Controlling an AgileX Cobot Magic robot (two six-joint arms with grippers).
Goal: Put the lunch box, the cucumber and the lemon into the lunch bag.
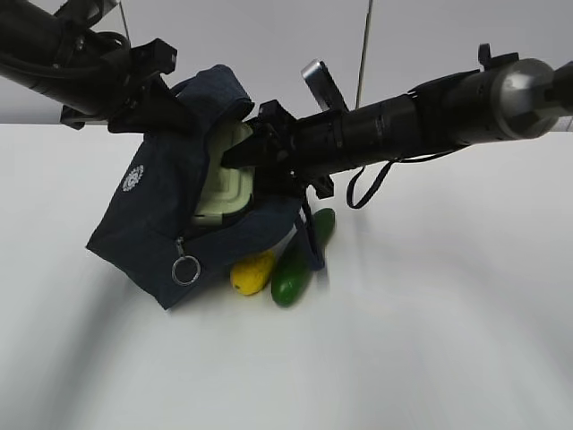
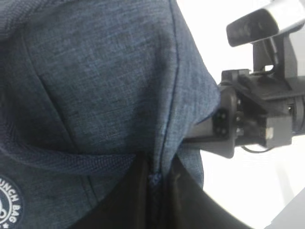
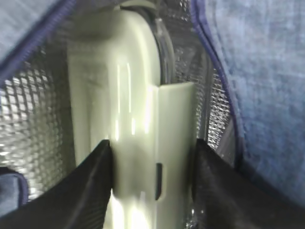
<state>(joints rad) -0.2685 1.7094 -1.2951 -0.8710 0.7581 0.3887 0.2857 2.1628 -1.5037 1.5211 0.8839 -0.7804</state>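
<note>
While left fingers (image 2: 157, 191) pinch lunch bag (image 1: 152, 224), right fingers (image 3: 152, 186) clamp lunch box (image 3: 138, 124).

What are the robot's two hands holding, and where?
Left end effector pinches the bag's fabric edge. Right end effector grips the box's lid end.

A dark navy bag (image 1: 152, 224) of heathered, denim-like weave carries a small round white emblem (image 1: 132, 177) and a silver ring pull (image 1: 185, 270). Its lining (image 3: 33, 109), either side of the black fingers (image 3: 90, 191) of the right gripper (image 3: 152, 183), is silver foil in a quilted diamond pattern. Between those fingers sits the pale sage-green lid of the box (image 3: 136, 124). The left gripper (image 2: 155, 191), black too, pinches navy cloth. A bright yellow lemon (image 1: 253, 271) and a glossy dark green cucumber (image 1: 303, 258) lie on a plain white table (image 1: 430, 340).
</note>
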